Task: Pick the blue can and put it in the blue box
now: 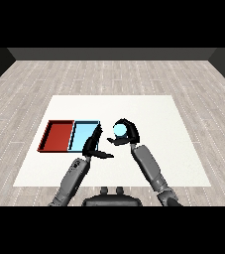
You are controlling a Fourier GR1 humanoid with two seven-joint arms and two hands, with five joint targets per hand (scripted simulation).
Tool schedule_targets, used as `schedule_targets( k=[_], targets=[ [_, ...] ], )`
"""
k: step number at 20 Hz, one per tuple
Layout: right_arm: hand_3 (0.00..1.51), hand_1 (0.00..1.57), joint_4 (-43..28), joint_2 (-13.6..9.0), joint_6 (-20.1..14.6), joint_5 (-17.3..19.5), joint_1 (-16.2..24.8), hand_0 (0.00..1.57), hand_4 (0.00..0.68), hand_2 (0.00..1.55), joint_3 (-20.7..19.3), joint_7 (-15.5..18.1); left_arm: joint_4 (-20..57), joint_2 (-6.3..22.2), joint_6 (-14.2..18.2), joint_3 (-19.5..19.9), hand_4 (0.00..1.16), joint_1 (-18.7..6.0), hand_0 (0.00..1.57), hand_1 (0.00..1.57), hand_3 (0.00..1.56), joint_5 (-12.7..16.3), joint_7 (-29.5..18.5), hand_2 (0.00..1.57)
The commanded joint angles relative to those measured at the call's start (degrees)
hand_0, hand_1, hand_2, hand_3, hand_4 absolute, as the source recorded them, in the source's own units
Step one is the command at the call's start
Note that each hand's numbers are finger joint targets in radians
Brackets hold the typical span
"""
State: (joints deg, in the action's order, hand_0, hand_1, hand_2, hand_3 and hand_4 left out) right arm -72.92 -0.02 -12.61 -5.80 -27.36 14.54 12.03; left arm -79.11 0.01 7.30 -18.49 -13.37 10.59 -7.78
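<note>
From my remote station I see a white rectangular table set on a grey plank floor. On its left part lie two shallow trays side by side and touching: a red rectangular tray farther left and a light blue rectangular tray to its right.

My right hand, black and mounted on a grey forearm that enters from the lower right, is raised over the table just right of the light blue tray. Its fingers and thumb are curled round a small light blue cylindrical can, whose pale round top faces me between the fingers above and the thumb below. The can is therefore held in the right hand, outside the light blue tray, near that tray's right edge but apart from it.

My left hand, also black on a grey forearm entering from the lower left, sits at the near right corner of the light blue tray. Its fingers are straight and point up across the tray's right rim, with the thumb stretched out to the right; it holds nothing.
</note>
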Motion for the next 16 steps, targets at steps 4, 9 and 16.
schedule_targets(
  k=[4, 9, 16],
  targets=[
    [1.43, 1.44, -5.1, 0.0, -2.3, 1.1, 5.0, 1.44, 0.619, 1.46, 4.7, -0.7, 3.4, 0.0, 1.0, -0.9, 0.00, -1.7, 0.00, 0.00, 0.00, 1.5, -0.9, 0.00],
    [1.42, 1.44, -5.0, 0.0, -3.8, 0.2, 0.6, 1.44, 0.614, 1.46, 6.2, -2.2, 6.3, 0.0, 8.1, -8.8, 0.00, -3.2, 0.00, 0.00, 0.00, 5.4, -3.9, 0.00],
    [1.42, 1.43, -2.1, 0.0, -2.7, -0.4, 2.1, 1.43, 0.624, 1.46, 7.8, 2.3, 10.2, 0.0, 9.0, -9.6, 0.00, -9.2, 0.00, 0.00, 0.00, 7.9, -3.2, 0.00]
  ],
)
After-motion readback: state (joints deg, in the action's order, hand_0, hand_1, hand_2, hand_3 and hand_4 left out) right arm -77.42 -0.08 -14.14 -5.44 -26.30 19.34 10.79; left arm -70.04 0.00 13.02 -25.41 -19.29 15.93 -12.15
